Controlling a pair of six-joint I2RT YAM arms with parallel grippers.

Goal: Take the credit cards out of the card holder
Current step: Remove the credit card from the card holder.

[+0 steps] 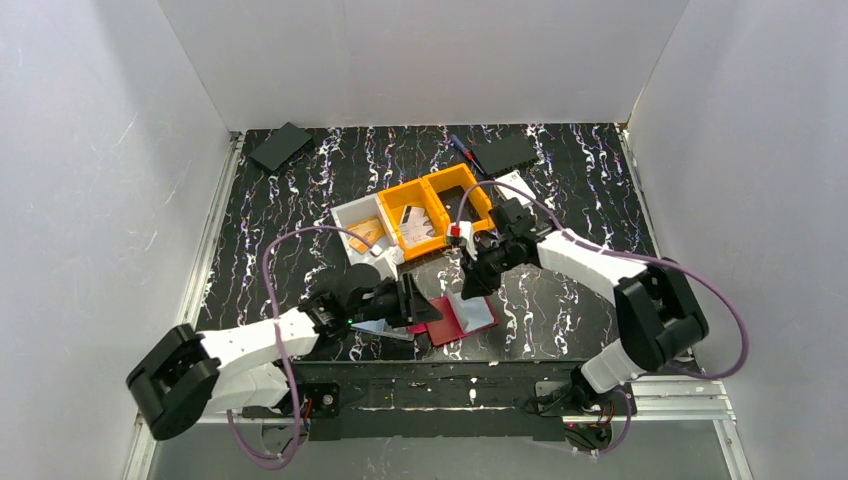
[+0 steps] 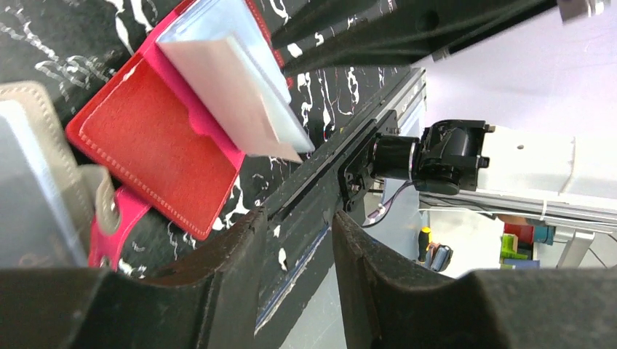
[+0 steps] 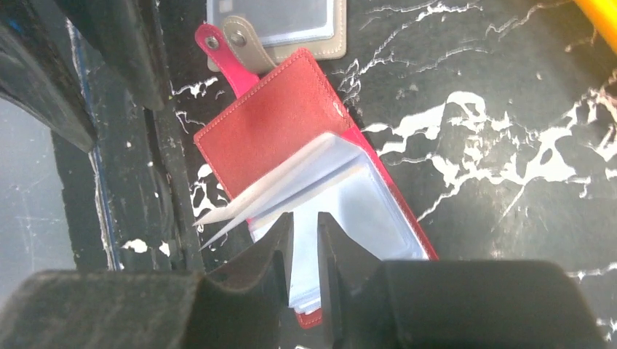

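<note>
From above, my left claw (image 1: pixel 424 305) and my right claw (image 1: pixel 476 284) hang close together over the flat red hinged card holder (image 1: pixel 462 318). It lies open on the black white-veined table (image 1: pixel 580 180) by its near edge, nearer than the orange plastic bins (image 1: pixel 433 200) and the white bin (image 1: pixel 350 210). From my left wrist, the left claw (image 2: pixel 298 218) stands partly open with nothing between its fingers, pointing past the table's near edge. The card holder (image 2: pixel 156 145) lies just to its upper left with its clear plastic sleeves (image 2: pixel 233 94) fanned up, and a beige snap-tab holder (image 2: pixel 36 167) lies just left of it. From my right wrist, the right claw (image 3: pixel 304 243) is parted by only a slit, directly over the sleeves (image 3: pixel 349 211). I cannot tell whether it touches one, nor whether any credit cards sit inside.
</note>
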